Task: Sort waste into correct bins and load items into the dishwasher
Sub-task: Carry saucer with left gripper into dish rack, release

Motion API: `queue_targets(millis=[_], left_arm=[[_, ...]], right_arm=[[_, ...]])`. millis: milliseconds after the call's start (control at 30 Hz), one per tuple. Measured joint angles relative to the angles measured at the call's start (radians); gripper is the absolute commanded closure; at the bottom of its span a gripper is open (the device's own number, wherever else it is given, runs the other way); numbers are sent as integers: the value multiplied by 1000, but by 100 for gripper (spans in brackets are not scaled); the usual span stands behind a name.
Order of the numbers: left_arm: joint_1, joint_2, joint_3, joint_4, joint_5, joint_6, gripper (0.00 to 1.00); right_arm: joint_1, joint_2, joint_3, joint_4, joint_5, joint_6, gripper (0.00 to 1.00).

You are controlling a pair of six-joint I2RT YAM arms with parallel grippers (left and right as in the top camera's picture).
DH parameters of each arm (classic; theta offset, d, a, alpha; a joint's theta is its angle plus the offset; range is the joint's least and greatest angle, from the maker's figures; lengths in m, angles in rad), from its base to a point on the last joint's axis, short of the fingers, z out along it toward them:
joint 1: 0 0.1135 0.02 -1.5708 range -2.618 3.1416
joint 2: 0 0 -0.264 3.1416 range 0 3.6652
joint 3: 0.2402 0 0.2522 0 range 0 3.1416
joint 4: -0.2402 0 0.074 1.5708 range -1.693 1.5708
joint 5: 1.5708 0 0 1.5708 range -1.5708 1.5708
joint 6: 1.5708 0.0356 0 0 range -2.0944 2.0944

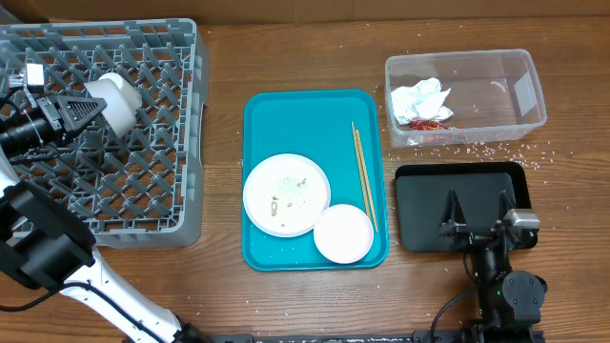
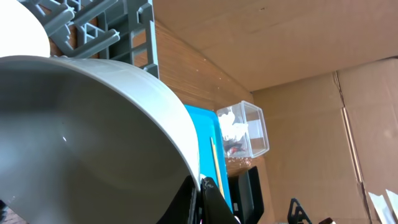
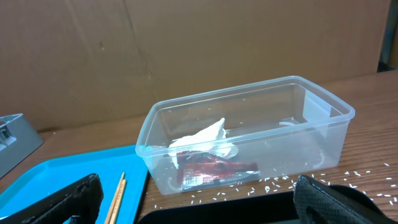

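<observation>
My left gripper (image 1: 84,107) is shut on the rim of the white bowl (image 1: 116,101), holding it on its side over the grey dish rack (image 1: 143,205). In the left wrist view the bowl (image 2: 81,143) fills most of the left half of the frame, with the jaws (image 2: 202,198) clamped on its edge. The white plate (image 1: 286,193) with crumbs, the pinkish-white bowl (image 1: 343,233) and the chopsticks (image 1: 363,176) lie on the teal tray (image 1: 262,110). The clear tub (image 1: 519,90) holds the napkin (image 1: 419,98) and red wrapper (image 1: 431,123). My right gripper (image 1: 476,217) is open and empty over the black tray (image 1: 419,205).
Loose rice grains (image 1: 481,148) lie on the table between the tub and black tray, also in the right wrist view (image 3: 273,182). A white rounded thing (image 2: 18,31) shows behind the bowl in the rack. A cardboard wall stands behind the table.
</observation>
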Motion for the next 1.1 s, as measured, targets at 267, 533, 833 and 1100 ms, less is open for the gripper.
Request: queue_targets(millis=[267,533,833,1100], left_arm=[[0,0,-45,13,19,70,96],[2,0,-127,56,55,95,96],[26,0,-129,66,-27,84,85],[68,0,-68,77,-250,-99,75]], right_arm=[[0,0,0,0,0,1,0],[0,0,0,0,0,0,0],[0,0,0,0,0,0,0],[0,0,0,0,0,0,0]])
